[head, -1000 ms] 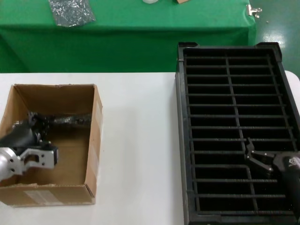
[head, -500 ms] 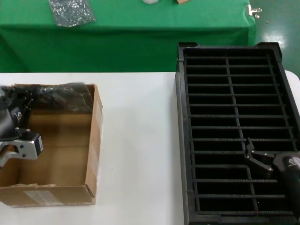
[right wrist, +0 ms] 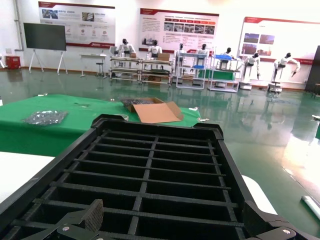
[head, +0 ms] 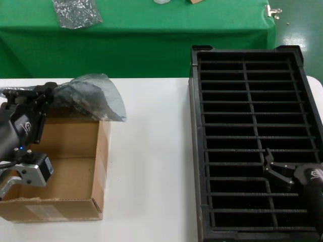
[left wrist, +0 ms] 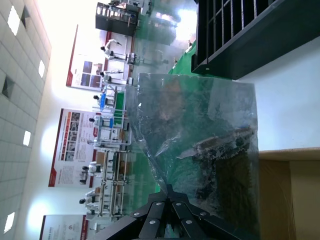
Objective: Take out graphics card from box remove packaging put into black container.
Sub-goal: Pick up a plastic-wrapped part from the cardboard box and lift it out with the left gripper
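Note:
My left gripper (head: 49, 94) is shut on one end of the grey translucent packaging (head: 92, 95) and holds it above the far rim of the brown box (head: 99, 161). In the left wrist view the packaging (left wrist: 200, 130) hangs from the gripper (left wrist: 170, 191), and the dark graphics card (left wrist: 227, 152) shows inside it. The box floor shows bare cardboard. My right gripper (head: 271, 166) hovers open low over the near right slots of the black container (head: 194, 151); its fingers (right wrist: 92, 215) stand wide apart over the container (right wrist: 150, 175) with nothing between them.
The box and the container stand on a white table (head: 151, 151). Behind it is a green-covered table (head: 151, 35) with a small silvery bag (head: 76, 12) and an open cardboard (right wrist: 152, 111) box.
My left gripper has risen out of the box, drawing the bagged card up from the box floor to above the far rim. The right arm has not moved.

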Available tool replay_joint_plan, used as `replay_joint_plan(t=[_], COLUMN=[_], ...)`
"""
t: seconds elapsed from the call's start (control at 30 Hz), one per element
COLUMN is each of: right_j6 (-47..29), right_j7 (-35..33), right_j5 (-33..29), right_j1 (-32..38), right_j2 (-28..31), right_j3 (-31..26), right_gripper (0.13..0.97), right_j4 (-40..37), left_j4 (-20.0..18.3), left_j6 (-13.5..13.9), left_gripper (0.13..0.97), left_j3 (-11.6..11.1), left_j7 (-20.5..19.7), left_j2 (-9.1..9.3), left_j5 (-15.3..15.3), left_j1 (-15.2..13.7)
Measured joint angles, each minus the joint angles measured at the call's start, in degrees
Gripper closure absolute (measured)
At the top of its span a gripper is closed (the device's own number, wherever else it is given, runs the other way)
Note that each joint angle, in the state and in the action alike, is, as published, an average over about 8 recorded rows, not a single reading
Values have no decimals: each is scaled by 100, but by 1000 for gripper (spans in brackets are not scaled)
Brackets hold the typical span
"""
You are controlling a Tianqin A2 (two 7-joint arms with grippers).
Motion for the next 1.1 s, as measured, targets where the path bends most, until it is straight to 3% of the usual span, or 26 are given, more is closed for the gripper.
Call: replay_joint_plan(t=[0.5, 0.8, 1.1], right_j6=[0, 0, 0], right_j7=[0, 0, 0], right_j5=[0, 0, 0], right_j1=[0, 0, 0], right_j2=[0, 0, 0], right_j3=[0, 0, 0], right_gripper=[129, 129, 129], right_j4=[0, 0, 0], left_j4=[-52, -49, -202], left_j6=[4, 115, 206], left_gripper=[958, 958, 958], left_j3=[26, 163, 483], left_j7=[-13, -156, -154], left_j2=[52, 379, 714], left_j5=[-44, 45, 230], left_j1=[39, 23, 95])
